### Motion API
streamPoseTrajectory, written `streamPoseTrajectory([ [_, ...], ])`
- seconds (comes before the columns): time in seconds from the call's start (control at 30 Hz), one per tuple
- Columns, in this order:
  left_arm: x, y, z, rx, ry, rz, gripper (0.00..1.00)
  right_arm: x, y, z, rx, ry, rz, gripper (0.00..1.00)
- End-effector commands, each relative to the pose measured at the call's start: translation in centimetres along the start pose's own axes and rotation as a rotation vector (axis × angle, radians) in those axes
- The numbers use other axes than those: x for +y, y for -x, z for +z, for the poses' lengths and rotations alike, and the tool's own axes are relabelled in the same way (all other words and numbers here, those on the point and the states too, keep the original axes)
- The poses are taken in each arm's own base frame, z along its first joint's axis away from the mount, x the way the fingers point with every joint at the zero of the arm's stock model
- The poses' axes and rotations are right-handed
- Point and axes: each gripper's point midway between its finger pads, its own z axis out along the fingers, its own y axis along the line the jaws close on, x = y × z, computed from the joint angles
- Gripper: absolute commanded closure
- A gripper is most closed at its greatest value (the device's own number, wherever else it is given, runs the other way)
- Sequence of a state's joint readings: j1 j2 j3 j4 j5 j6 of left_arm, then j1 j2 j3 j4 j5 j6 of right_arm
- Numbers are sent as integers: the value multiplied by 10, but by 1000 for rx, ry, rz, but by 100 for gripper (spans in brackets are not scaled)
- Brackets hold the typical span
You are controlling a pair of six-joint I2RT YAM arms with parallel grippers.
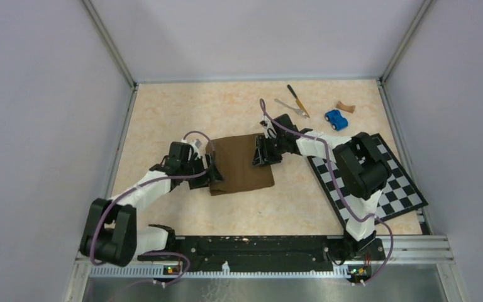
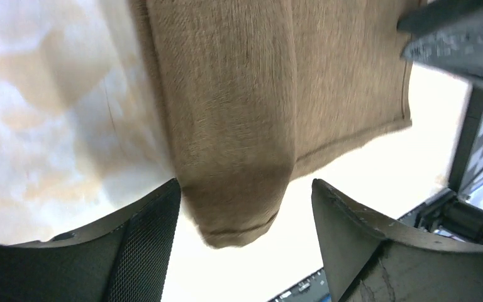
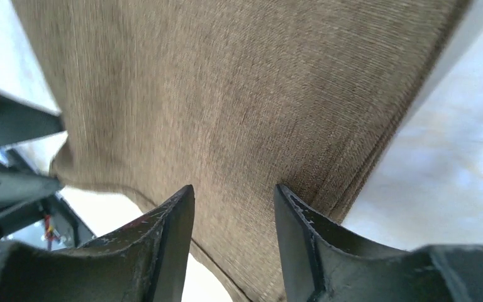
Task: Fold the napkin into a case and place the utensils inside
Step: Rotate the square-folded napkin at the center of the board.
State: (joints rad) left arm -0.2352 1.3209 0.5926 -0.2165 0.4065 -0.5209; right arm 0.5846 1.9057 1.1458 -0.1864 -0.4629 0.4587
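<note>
The dark brown napkin (image 1: pixel 244 167) lies folded into a rectangle in the middle of the table. My left gripper (image 1: pixel 212 168) is at its left edge, open, and a rolled fold of the napkin (image 2: pixel 239 126) hangs between the fingers without being pinched. At the cloth's right edge my right gripper (image 1: pixel 261 155) hovers low over the napkin (image 3: pixel 226 94), also open, with flat cloth showing between its fingertips. The knife (image 1: pixel 298 100) with its yellow-orange handle and the silver fork (image 1: pixel 291 107) lie together near the back edge, right of centre, just beyond the right gripper.
A blue toy car (image 1: pixel 335 119) and a small brown piece (image 1: pixel 345 107) sit near the utensils. A black-and-white checkered board (image 1: pixel 383 189) lies under the right arm. Grey walls close the table on three sides.
</note>
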Motion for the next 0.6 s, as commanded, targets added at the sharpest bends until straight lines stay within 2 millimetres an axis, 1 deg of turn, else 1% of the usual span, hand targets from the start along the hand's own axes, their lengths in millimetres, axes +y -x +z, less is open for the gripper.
streamPoseTrajectory([
  [0.0,-13,3,-34,-100,3,-17,17,-4,20,-29,-54,-80,-78,47],
  [0.1,-11,6,-51,-142,49,-27,14,5,0,-44,-36,-46,-6,40],
  [0.17,-11,-2,-53,-126,39,-63,16,7,-17,-49,-24,-30,77,39],
  [0.2,-14,-8,-51,-106,16,-81,18,7,-24,-52,-27,-19,122,38],
  [0.3,-23,-24,-41,-51,-81,-139,38,11,-28,-66,-103,5,213,37],
  [0.37,-23,-29,-36,-46,-103,-162,47,11,-31,-71,-129,5,243,37],
  [0.4,-21,-29,-34,-47,-97,-169,49,10,-32,-73,-134,1,244,38],
  [0.43,-19,-30,-33,-49,-92,-168,50,8,-35,-73,-131,-7,249,38],
  [0.57,-14,-29,-30,-49,-69,-179,47,-1,-45,-72,-119,-26,297,40],
])
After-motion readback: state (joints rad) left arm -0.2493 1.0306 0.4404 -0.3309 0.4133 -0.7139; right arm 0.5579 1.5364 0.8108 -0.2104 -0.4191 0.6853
